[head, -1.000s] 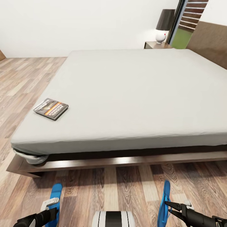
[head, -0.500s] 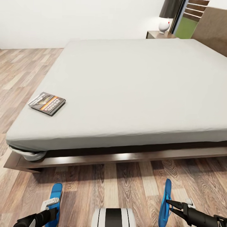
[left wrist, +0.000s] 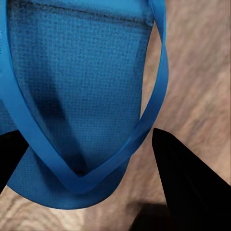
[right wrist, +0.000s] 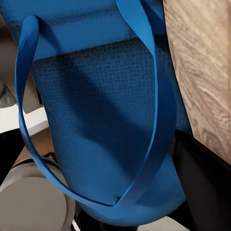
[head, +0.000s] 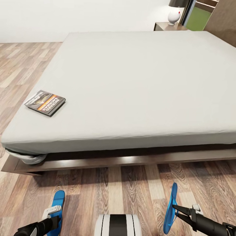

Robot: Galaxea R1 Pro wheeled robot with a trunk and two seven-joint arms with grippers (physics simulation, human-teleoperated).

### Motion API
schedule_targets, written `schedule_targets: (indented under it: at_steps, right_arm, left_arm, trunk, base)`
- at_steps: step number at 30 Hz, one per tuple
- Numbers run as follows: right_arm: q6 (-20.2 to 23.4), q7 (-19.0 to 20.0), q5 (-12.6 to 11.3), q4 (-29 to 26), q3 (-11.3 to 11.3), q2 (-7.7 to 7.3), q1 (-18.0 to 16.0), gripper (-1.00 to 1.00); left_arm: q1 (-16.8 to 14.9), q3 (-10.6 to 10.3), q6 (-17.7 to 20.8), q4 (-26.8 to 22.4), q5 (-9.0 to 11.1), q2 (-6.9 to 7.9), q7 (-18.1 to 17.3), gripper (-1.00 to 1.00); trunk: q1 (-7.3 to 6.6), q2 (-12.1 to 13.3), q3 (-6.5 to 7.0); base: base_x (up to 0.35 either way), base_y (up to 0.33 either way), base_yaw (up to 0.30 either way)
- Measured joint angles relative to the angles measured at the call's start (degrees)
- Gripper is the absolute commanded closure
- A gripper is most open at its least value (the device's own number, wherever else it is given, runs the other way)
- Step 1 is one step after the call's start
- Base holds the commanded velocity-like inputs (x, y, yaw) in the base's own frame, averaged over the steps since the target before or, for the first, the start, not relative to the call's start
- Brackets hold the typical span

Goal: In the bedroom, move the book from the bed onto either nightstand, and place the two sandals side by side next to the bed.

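Observation:
The book [head: 45, 102] lies flat on the near left corner of the bed [head: 137, 82], dark cover up. One nightstand [head: 168, 26] stands at the bed's far right corner. My left gripper [head: 52, 211] is shut on a blue sandal [head: 58, 200], held low over the floor in front of the bed frame. In the left wrist view this sandal [left wrist: 82, 86] sits between the dark fingers [left wrist: 187, 187]. My right gripper [head: 177, 209] is shut on the other sandal [head: 170, 208], which stands on edge. The right wrist view looks at the second sandal's sole and strap [right wrist: 106, 110].
A white lamp [head: 174, 14] with a dark shade stands on the nightstand. The dark wood bed frame [head: 124, 161] runs across just ahead of my arms. Wood-plank floor [head: 23, 65] stretches along the bed's left side. My own base [head: 118, 225] is between the arms.
The whole view has shifted: the bed now sits higher and closer in the picture, so the camera moved. Both sandals have stayed in the grippers.

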Motion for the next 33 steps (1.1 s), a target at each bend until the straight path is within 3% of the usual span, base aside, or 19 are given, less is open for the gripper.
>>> schedule_targets:
  at_steps: [33]
  right_arm:
    - [-0.04,-0.02,0.02,0.0,0.09,0.0,0.0,1.0]
  left_arm:
    - [0.0,0.08,-0.04,0.01,-0.03,0.06,0.0,1.0]
  trunk:
    - [0.03,-0.01,-0.22]
  base:
    - [0.033,0.027,0.0]
